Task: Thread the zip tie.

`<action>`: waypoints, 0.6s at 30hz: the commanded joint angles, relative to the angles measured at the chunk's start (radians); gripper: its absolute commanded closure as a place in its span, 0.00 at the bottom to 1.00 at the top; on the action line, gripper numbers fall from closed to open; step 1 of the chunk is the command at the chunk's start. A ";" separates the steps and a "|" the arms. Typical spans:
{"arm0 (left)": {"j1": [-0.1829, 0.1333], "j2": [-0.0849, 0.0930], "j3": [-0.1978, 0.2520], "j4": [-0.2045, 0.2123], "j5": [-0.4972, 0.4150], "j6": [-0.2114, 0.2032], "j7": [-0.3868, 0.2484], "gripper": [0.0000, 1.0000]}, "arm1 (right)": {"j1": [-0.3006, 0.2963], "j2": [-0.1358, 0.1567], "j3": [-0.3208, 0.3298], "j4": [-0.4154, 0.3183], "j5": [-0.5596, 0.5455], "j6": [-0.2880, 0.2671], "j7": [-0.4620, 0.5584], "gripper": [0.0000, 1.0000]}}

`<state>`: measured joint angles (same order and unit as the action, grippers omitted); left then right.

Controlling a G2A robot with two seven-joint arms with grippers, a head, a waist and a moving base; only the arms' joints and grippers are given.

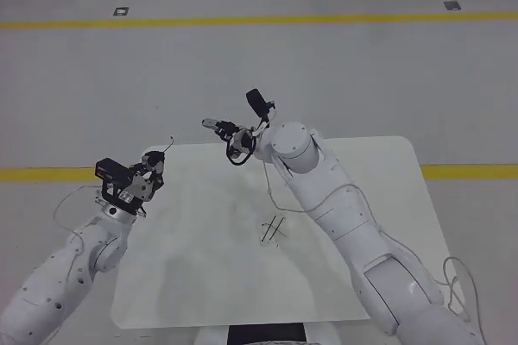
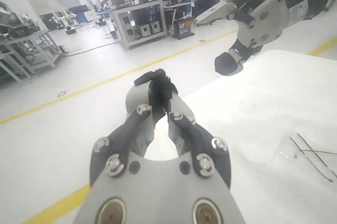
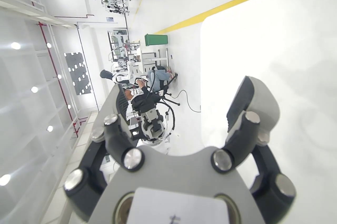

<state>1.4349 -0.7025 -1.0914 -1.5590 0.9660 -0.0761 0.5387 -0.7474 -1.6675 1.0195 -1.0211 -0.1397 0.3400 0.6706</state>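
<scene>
1. Strap: thin black plastic zip tie [image 1: 167, 145], seen in the top view as a slim dark strand rising from the tips of the left gripper [image 2: 160, 85]. I judge it to be pinched there, with its free end pointing away from the robot, past the table's edge. Whether the head or the tail is the pinched end cannot be told.
2. Left gripper: clenched, pads pressed together on that strand, at the far left corner of the white rounded table [image 1: 363, 172].
3. Right gripper [image 3: 180, 96]: released, fingers spread wide with nothing between them. It hangs over the table's far edge, near the left gripper but apart from it.
4. Loose black zip ties [image 1: 274, 229]: a few lying crossed near the middle of the table, touched by neither gripper.
5. Progress: early, by my reading.
   - One tie appears lifted and presented.
   - No loop is formed, and no tail has entered a head.
   - Still to do: the right gripper takes the free end, the tail is lined up with the head's slot, then fed through and drawn snug.
</scene>
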 commanded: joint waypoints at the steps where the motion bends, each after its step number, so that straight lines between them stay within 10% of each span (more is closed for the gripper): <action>1: 0.000 -0.003 -0.001 -0.003 -0.031 -0.006 -0.009 1.00 | 0.000 0.000 0.000 0.000 0.000 0.000 0.000 0.00; 5: -0.006 -0.013 -0.024 0.006 -0.208 -0.088 -0.078 1.00 | 0.000 0.000 0.000 0.000 0.000 0.000 0.000 0.00; 9: 0.010 -0.008 -0.063 0.017 -0.387 -0.261 -0.215 1.00 | 0.000 0.000 0.000 0.000 0.000 0.000 0.000 0.00; 18: 0.071 0.014 -0.088 -0.084 -0.691 -0.264 -0.440 1.00 | 0.000 0.000 0.000 0.000 0.000 0.000 0.000 0.00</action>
<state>1.5005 -0.6908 -1.1808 -1.6288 0.3133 -0.3395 0.1285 -0.7474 -1.6675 1.0195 -1.0212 -0.1397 0.3400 0.6706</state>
